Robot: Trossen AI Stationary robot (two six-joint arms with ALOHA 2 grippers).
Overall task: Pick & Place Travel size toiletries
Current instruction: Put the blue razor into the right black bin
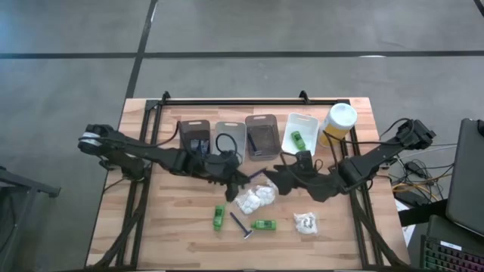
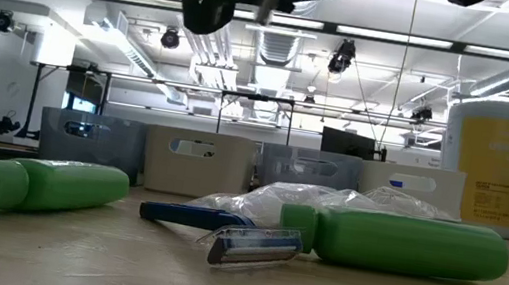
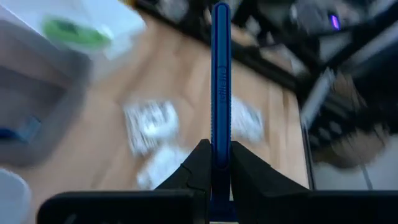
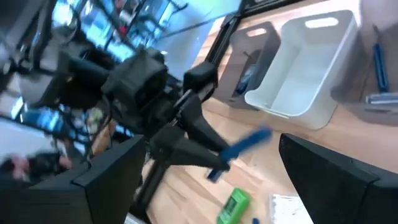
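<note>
Here, a thin blue razor (image 3: 220, 81) is clamped between the fingers of the left gripper (image 3: 214, 163), standing straight out past the fingertips; from the right wrist view the same razor (image 4: 239, 151) is seen carried above the table, near the row of bins. The hold is taken close to the head, so most of the length is left unsupported. A swing or a knock against a bin wall could turn the razor in the grip or pull it free, and it could be dropped short of its bin.

The right gripper (image 4: 211, 180) is held with its fingers spread and nothing between them, close by the left arm above the middle of the table (image 1: 151, 227). A collision between the two arms is judged the second risk, since both are crowded over the white sachets (image 1: 254, 199).

Several toiletries are left on the wood: two green bottles (image 1: 218, 217), (image 1: 263, 224), a second razor (image 1: 241, 224) between them, and another sachet (image 1: 305, 222) to the right. One green bottle (image 1: 298, 139) already lies in the white bin (image 1: 302, 120). A wrong bin could be chosen, since the grey bins (image 1: 228, 132) stand tightly side by side.
</note>
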